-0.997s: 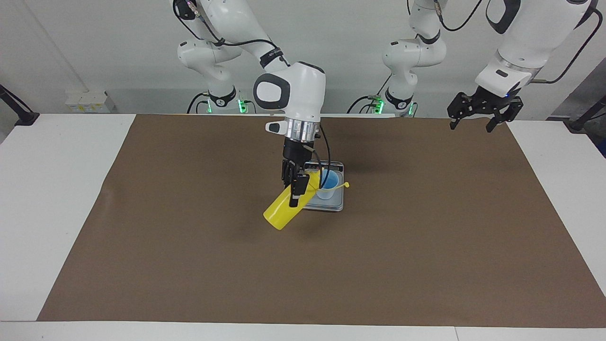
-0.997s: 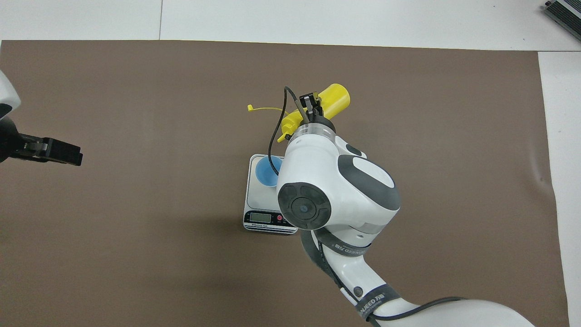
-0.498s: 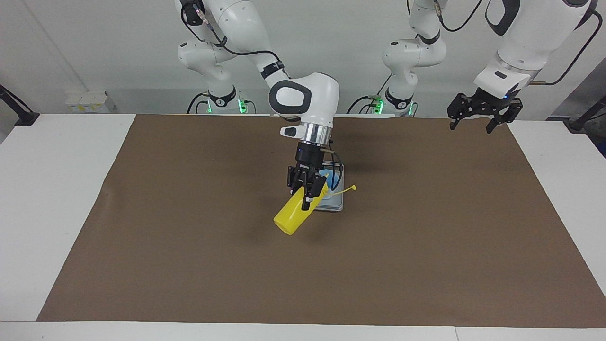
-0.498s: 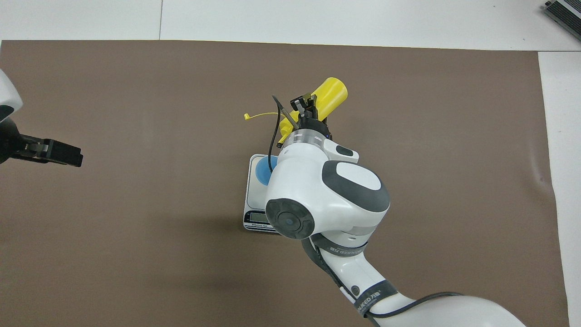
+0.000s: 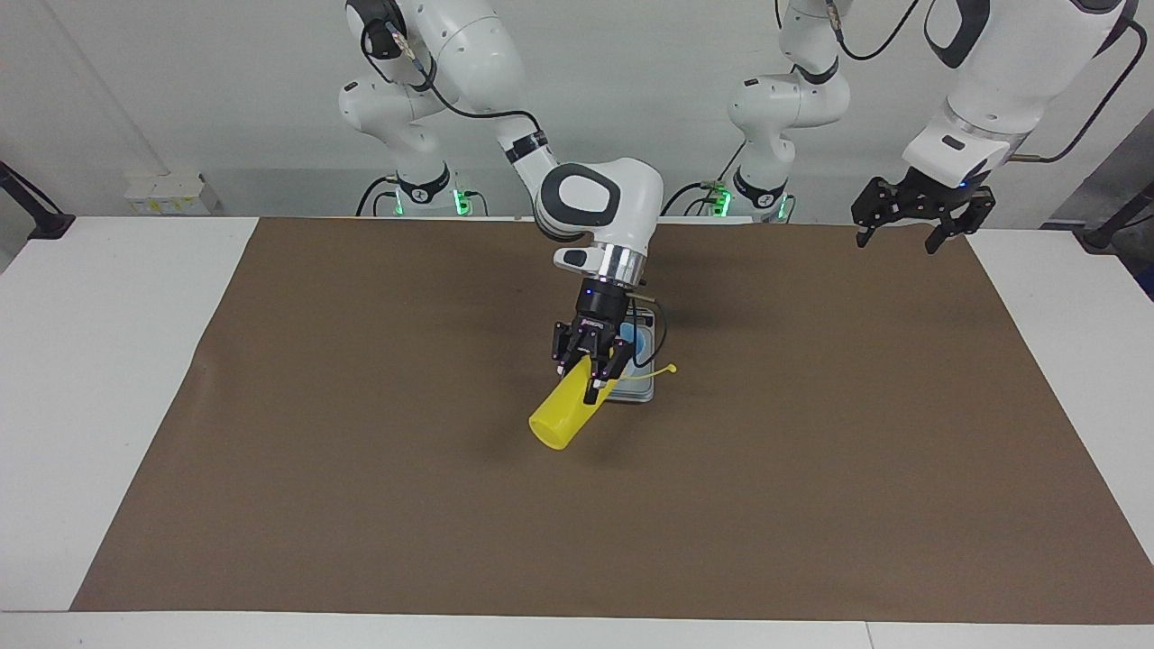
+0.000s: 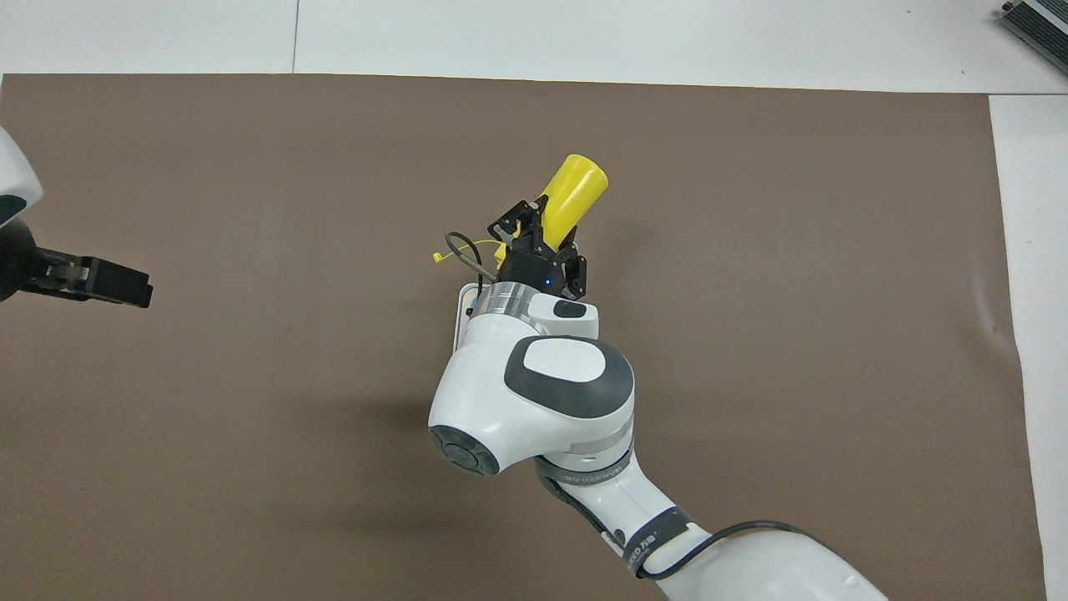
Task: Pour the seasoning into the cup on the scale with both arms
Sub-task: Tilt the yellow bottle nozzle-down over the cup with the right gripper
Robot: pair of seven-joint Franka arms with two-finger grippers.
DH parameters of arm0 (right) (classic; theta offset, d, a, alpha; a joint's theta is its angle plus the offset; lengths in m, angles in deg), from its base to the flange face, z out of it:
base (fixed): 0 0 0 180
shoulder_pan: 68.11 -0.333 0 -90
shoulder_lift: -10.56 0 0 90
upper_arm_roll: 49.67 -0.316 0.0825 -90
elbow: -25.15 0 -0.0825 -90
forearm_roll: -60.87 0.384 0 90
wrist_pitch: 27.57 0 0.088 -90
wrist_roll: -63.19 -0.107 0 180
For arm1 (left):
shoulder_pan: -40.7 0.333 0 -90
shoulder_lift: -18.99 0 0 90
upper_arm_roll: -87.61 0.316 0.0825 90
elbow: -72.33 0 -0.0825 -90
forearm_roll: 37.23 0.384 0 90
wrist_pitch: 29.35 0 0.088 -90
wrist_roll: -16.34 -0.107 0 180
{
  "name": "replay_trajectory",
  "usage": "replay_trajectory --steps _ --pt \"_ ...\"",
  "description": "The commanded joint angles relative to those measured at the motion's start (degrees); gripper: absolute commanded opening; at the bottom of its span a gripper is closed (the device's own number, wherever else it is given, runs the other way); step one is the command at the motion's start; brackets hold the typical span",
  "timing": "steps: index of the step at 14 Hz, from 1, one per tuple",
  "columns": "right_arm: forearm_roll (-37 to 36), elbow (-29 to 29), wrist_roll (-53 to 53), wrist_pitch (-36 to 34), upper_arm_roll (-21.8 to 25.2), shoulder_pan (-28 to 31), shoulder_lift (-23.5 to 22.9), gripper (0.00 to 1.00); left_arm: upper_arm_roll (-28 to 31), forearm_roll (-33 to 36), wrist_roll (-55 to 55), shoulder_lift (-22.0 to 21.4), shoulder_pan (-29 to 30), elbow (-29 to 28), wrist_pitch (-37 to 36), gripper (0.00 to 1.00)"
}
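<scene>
- Pouring: my right tool (image 5: pixel 592 374) pinched the tilted seasoning (image 5: pixel 566 411), nozzle over the cup (image 5: pixel 642 343) on the scale (image 5: pixel 642 391).
- My left tool (image 5: pixel 904 231) waited, spread, over the desk's edge.
- Next, I judged, a steady tilt.

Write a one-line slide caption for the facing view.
Right gripper tilts yellow plastic squeeze bottle toward light blue cup; left gripper waits.

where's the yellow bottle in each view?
Facing view: yellow bottle is tilted in the right claw, at picture centre, its base low and away from the robots, beside the scale.
Overhead view: yellow bottle is just above centre.
Shared landmark: the right claw, shut on the bottle.
</scene>
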Motion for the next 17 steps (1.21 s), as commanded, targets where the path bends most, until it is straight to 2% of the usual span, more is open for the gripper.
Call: replay_trajectory --steps 1,11,14,17 --pt "-3.2 0.4 -0.5 -2.7 -0.1 -1.0 -0.3 0.0 -0.4 0.9 -1.0 -0.9 0.8 -1.2 0.4 1.0" --pt "-5.1 0.8 6.3 -7.1 0.0 -1.1 -0.2 0.0 -0.4 0.9 -1.0 -0.8 0.8 -1.2 0.6 1.0" --pt "-5.5 1.2 7.1 -10.6 -0.2 -1.4 -0.6 0.0 -0.4 0.9 -1.3 -0.8 0.9 -1.2 0.6 1.0" --pt "-2.4 1.8 6.6 -11.6 -0.2 -2.0 -0.7 0.0 -0.4 0.9 -1.6 -0.9 0.9 -1.2 0.5 1.0"
